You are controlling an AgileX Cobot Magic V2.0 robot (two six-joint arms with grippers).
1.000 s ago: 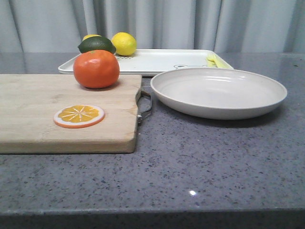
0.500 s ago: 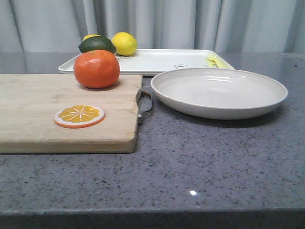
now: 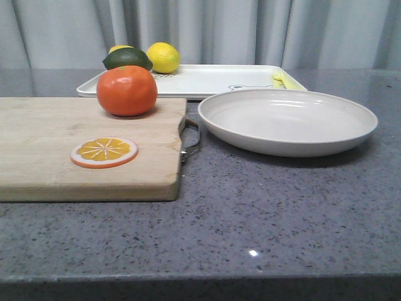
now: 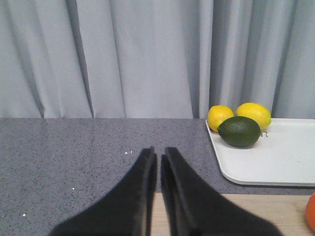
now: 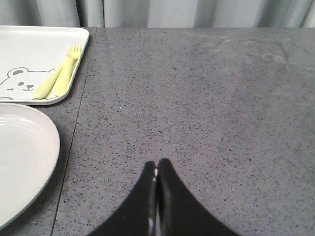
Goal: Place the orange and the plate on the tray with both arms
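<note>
Nothing has moved; both grippers (image 4: 158,162) (image 5: 156,169) stay closed, empty. Glossy round orange (image 3: 126,90) may slip: grasp its sides; stiff cream plate (image 3: 288,121): pinch rim.

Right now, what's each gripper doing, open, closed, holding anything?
Left gripper: closed, holding nothing.
Right gripper: closed, holding nothing.

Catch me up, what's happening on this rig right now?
Nothing is being handled yet. The orange sits on the wooden cutting board and the plate on the counter, both in front of the tray. The left gripper and right gripper are both closed and empty, above the surface, neither touching its target.
</note>
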